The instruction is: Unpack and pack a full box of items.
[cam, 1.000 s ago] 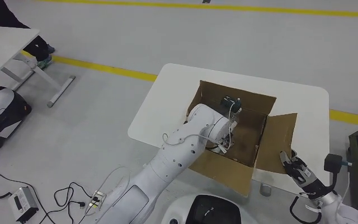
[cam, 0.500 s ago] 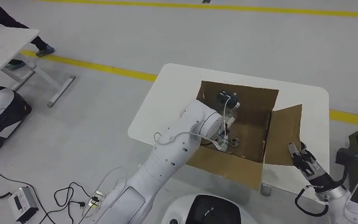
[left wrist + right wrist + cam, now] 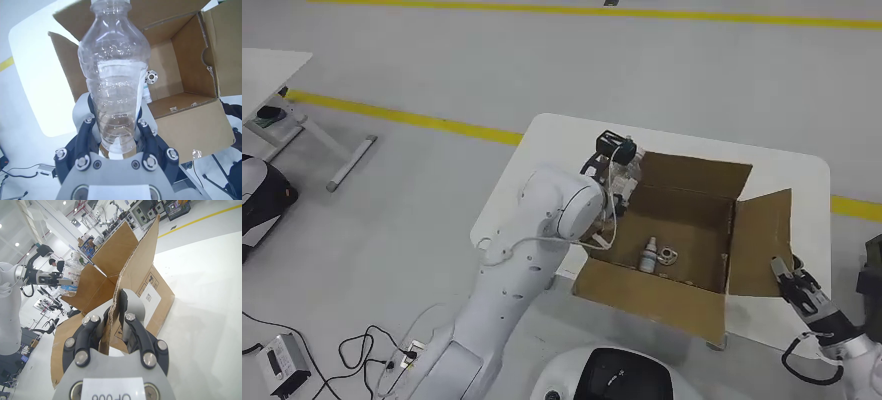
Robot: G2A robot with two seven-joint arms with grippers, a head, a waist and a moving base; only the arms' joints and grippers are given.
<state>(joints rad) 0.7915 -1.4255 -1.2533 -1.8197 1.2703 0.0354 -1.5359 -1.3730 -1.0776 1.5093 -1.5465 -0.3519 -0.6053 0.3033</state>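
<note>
Left claw [image 3: 116,122]: we see it clamped on the lower part of a clear bottle [image 3: 113,75], one finger on each side.
Clear bottle: it is in the air, cap up, beside the far left corner of the cardboard box [image 3: 652,295]. It has a white cap and a white label. The right wrist view shows it upright [image 3: 70,275] in the left claw [image 3: 62,280], above the box's left wall.
Right claw [image 3: 115,309]: closed on the edge of the box's right flap [image 3: 140,256], with the cardboard pinched between the fingers. From above we find it [image 3: 794,275] at the flap's near corner.
Cardboard box: open on the white counter [image 3: 542,190], flaps raised.
Inside the box: a small white bottle [image 3: 648,257] and a round metal flange [image 3: 670,257] lie side by side on the floor, near the front wall.
</note>
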